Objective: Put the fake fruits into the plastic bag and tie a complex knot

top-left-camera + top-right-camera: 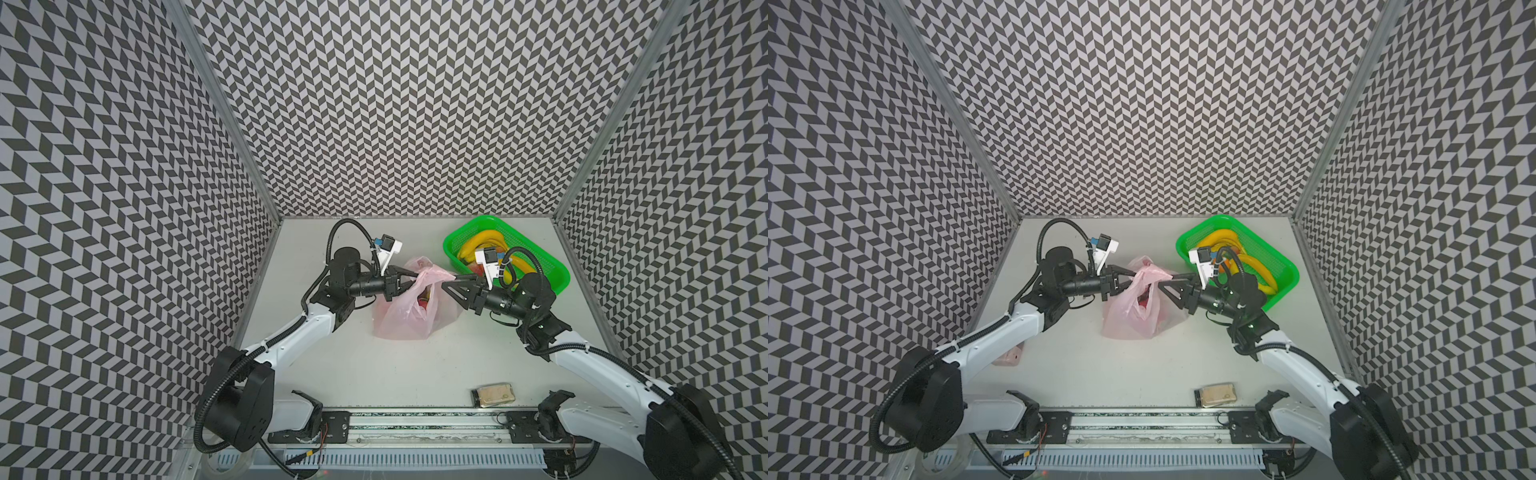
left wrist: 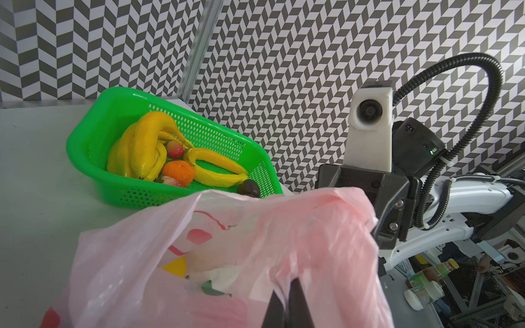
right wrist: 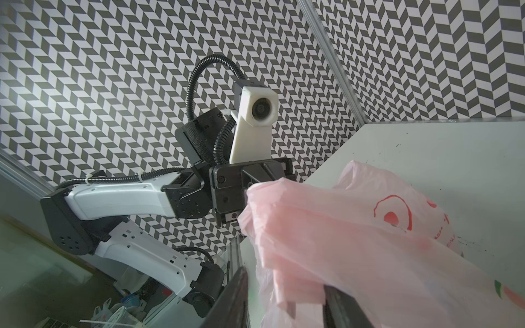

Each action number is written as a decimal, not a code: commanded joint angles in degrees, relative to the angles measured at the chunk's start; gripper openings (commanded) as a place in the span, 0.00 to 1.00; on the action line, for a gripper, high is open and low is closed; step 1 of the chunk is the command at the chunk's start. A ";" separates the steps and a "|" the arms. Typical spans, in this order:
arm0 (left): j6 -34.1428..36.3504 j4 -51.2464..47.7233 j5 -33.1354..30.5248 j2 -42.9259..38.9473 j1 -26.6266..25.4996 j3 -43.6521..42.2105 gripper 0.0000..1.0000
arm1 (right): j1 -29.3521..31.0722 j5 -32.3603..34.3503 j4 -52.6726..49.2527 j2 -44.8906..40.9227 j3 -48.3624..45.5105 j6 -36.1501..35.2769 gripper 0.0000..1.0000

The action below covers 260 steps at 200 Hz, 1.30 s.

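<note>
The pink plastic bag (image 1: 405, 320) (image 1: 1127, 322) stands mid-table with its mouth held up between both grippers. My left gripper (image 1: 415, 277) (image 1: 1133, 276) (image 2: 289, 281) is shut on the bag's left handle. My right gripper (image 1: 449, 281) (image 1: 1166, 280) (image 3: 284, 281) is open, its fingers apart around the bunched right handle (image 3: 295, 255). Something red (image 1: 424, 302) shows inside the bag. Fake fruits lie in the green basket (image 2: 85, 159): bananas (image 2: 142, 147), an orange (image 2: 178, 171), strawberries (image 2: 174, 149) and a dark brown one (image 2: 249, 187). No knot is in view.
The green basket (image 1: 559, 272) (image 1: 1289, 266) sits at the back right, just behind my right wrist. A small tan packet (image 1: 494, 397) (image 1: 1217, 397) lies near the front edge. A pink object (image 1: 1007, 357) lies under the left arm. Patterned walls enclose three sides.
</note>
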 commanded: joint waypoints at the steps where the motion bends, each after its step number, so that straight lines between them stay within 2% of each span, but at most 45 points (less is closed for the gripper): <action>1: 1.18 -0.31 0.83 0.41 -0.31 2.00 0.00 | 0.24 1.74 2.53 0.30 1.88 -1.32 0.42; 13: 1.28 -0.40 0.84 0.39 -0.30 2.00 0.00 | 0.25 2.04 2.49 0.31 2.03 -1.62 0.41; 56: 1.52 -0.81 0.65 0.29 -0.35 2.00 0.00 | 0.29 3.05 0.40 -0.19 2.39 -3.08 0.30; 81: 1.52 -0.91 0.42 0.26 -0.30 2.00 0.00 | 0.24 3.31 -0.43 -0.84 2.22 -3.78 0.27; 117: 1.56 -1.00 0.19 0.29 -0.30 2.00 0.00 | 0.28 3.93 -1.97 -1.42 2.57 -5.04 0.15; 223: 1.79 -1.55 -0.12 0.52 -0.35 2.10 0.00 | 0.20 5.93 -5.01 -3.91 2.53 -7.51 0.16; 237: 1.95 -1.68 -0.12 0.51 -0.32 2.06 0.00 | 0.23 6.14 -4.91 -3.97 2.58 -7.34 0.10; 251: 2.22 -2.04 -0.08 0.36 -0.32 2.17 0.00 | 0.21 6.16 -5.05 -3.96 2.64 -7.47 0.00; 260: 2.46 -2.37 -0.29 0.22 -0.30 2.17 0.00 | 0.18 6.46 -5.56 -4.16 2.73 -7.64 0.00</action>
